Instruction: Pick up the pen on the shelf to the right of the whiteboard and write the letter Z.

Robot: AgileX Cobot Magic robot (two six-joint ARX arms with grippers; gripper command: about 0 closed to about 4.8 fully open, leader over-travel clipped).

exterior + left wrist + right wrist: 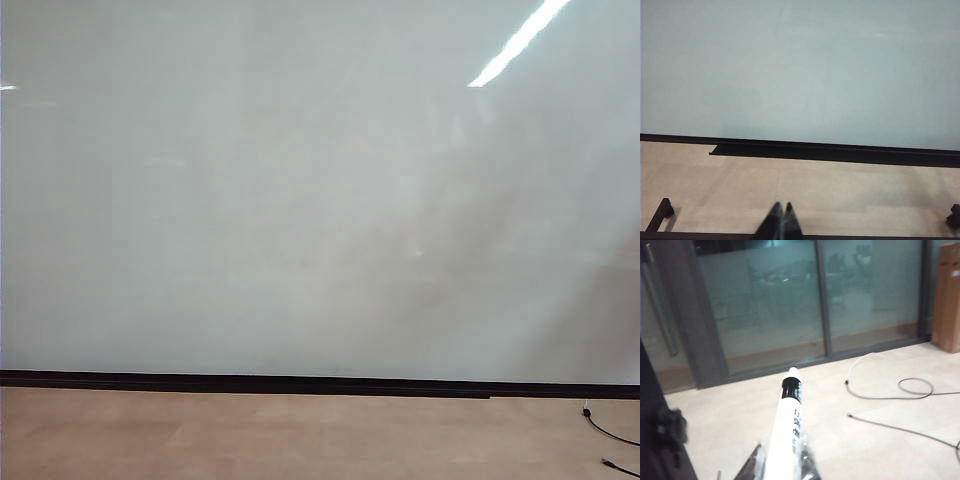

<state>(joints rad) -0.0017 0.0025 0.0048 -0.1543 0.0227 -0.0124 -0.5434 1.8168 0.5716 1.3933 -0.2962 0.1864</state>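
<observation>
Right wrist view: the slim white marker pen (pixel 789 430) with a black band is pinched between the fingers of the right gripper (pixel 782 465).
Pen axis: it runs straight out from the fingers, pointing at grey glass doors (pixel 790 305) across the tan floor (pixel 880 450), not at the board.
Whiteboard: the large glossy pale board (pixel 300 200) shows no mark yet in the exterior view; no arm appears there.
Coming move: I judge the right arm must turn the pen toward the whiteboard.
Left gripper (pixel 781 222): its fingers are pressed together, empty, low before the whiteboard's black strip (pixel 840 152).
</observation>
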